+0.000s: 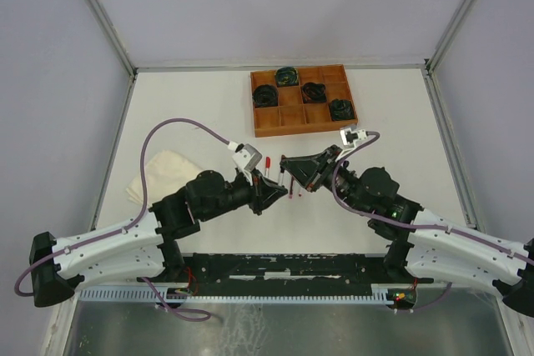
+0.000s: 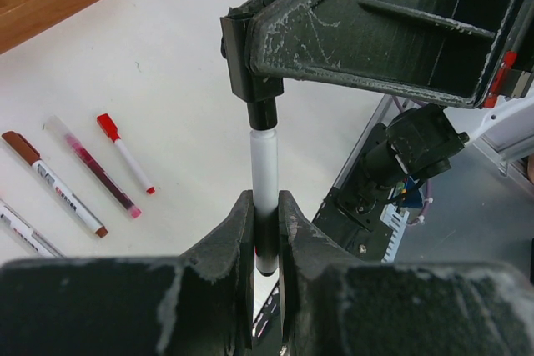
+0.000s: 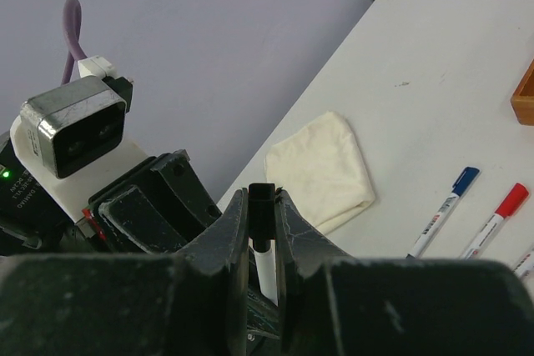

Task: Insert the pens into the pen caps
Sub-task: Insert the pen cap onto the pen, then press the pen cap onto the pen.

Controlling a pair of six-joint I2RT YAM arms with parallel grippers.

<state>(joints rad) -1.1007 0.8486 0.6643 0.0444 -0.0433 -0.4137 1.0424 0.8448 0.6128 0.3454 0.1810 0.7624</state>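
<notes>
My left gripper (image 2: 265,206) is shut on the dark lower end of a white-barrelled pen (image 2: 264,160) that stands upright between its pads. The pen's top end sits inside a black pen cap (image 3: 262,210), and my right gripper (image 3: 262,206) is shut on that cap from the side. Seen from the top camera, the two grippers (image 1: 279,188) (image 1: 288,164) meet tip to tip above the table's middle. Other pens lie on the table with caps on: a brown one (image 2: 54,183), a red one (image 2: 123,152), a blue one (image 3: 442,210), and a pinkish one (image 2: 92,166).
A wooden compartment tray (image 1: 302,132) holding dark coiled cable bundles (image 1: 286,75) stands at the back. At the left side lies a folded cream cloth (image 1: 158,174). A black rail with the arm bases runs along the near edge.
</notes>
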